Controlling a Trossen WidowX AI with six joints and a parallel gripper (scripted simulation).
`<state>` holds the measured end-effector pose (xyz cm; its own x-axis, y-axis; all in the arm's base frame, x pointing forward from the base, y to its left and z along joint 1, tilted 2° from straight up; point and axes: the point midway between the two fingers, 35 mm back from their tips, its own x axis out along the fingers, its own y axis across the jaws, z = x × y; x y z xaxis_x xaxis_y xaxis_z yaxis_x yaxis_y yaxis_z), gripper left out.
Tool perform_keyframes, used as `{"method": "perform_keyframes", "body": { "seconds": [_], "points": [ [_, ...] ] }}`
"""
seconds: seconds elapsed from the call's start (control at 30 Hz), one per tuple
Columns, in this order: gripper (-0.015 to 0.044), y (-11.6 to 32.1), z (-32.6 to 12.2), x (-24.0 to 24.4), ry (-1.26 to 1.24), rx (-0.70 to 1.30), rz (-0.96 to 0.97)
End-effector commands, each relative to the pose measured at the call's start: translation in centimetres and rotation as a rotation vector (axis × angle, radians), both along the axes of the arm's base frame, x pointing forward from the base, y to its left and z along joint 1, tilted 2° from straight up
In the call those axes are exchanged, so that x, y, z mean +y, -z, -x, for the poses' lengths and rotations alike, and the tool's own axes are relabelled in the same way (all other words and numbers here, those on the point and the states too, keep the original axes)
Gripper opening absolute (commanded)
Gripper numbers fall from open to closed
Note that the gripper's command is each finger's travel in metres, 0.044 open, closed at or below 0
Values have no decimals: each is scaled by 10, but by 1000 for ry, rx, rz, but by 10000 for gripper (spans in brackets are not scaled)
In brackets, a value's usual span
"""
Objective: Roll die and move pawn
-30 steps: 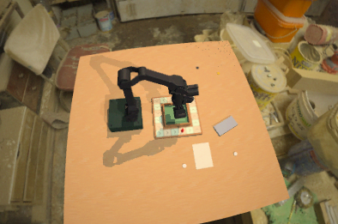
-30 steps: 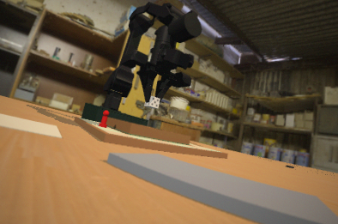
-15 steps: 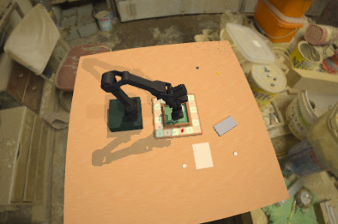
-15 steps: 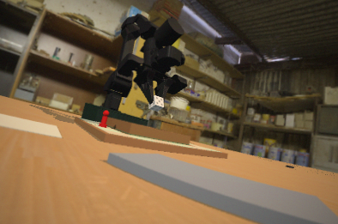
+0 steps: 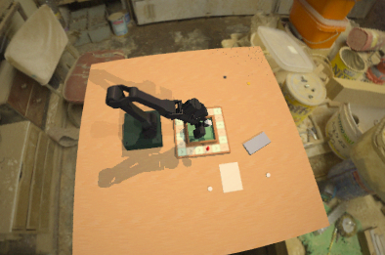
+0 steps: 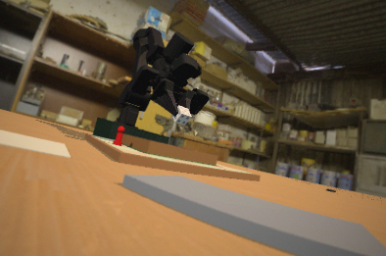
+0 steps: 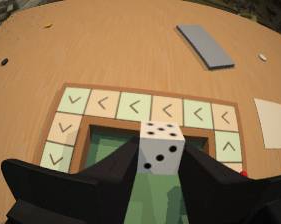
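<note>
My gripper [image 5: 207,123] [image 6: 184,111] [image 7: 158,144] is shut on the white die [image 6: 183,116] [image 7: 160,147], holding it in the air above the dice tray [image 6: 171,151] [image 7: 83,147]. In the wrist view one die face shows five pips and the face below it three. The tray has brown walls and a green floor, partly hidden by the fingers. Around it, the board [image 5: 220,117] [image 6: 147,163] [image 7: 134,106] has a ring of green and cream squares with arrows. The red pawn [image 5: 207,148] [image 6: 119,136] stands upright on the ring; the wrist view shows only its red tip [image 7: 243,174].
A grey slab [image 5: 257,143] [image 6: 235,206] [image 7: 206,47] lies beyond the board. A cream card [image 5: 231,177] [image 6: 34,143] [image 7: 276,125] lies on the pawn's side. Two small white discs [image 5: 210,189] [image 5: 268,175], a black bit [image 5: 225,77] [image 7: 4,62] and a yellow bit [image 5: 248,83] [image 7: 48,25] are farther out.
</note>
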<state>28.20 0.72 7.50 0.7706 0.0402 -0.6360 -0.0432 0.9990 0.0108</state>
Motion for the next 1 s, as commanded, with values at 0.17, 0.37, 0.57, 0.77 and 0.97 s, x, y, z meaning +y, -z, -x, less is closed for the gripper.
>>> {"method": "perform_keyframes", "body": {
  "seconds": [0.17, 0.37, 0.57, 0.77, 0.97],
  "points": [
    [0, -27, 32, 2, 0, -29, -6],
    [0, -27, 38, 2, 0, -29, -6],
    [0, -28, 36, 2, -4, -33, -5],
    [0, -28, 36, 2, -4, -33, -5],
    [105, -28, 36, 2, -4, -33, -5]
  ]
}}
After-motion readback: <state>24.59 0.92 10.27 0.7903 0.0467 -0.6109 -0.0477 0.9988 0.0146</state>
